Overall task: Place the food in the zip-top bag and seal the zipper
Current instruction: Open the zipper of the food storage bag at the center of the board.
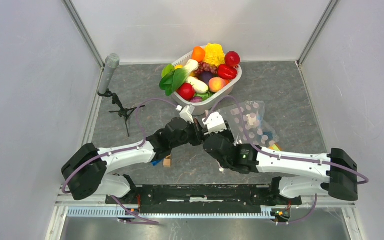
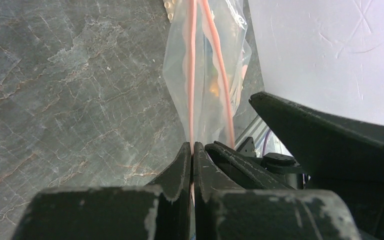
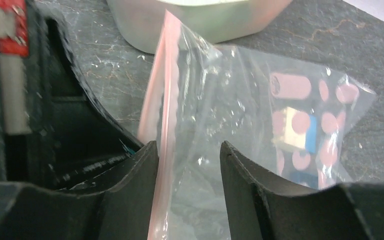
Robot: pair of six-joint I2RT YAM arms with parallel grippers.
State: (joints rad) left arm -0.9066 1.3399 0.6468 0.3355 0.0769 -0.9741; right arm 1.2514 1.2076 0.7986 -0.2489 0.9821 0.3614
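Left pincer (image 2: 192, 146): clenched on zipper (image 2: 192, 75). Right pincer (image 3: 188, 148): released, straddling zip-top bag (image 3: 240, 100) beside basket (image 3: 200, 25). You risk zipping it shut with food (image 1: 226, 71) in that basket.

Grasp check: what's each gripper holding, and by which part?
Left gripper pinches the zip-top bag by its zipper. Right gripper open around the bag, holding nothing.

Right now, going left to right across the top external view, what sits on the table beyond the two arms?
Grey cylindrical microphone on a black tripod → white plastic slotted basket heaped with glossy toy fruits and vegetables → crinkly clear zip-top bag with pink dots.
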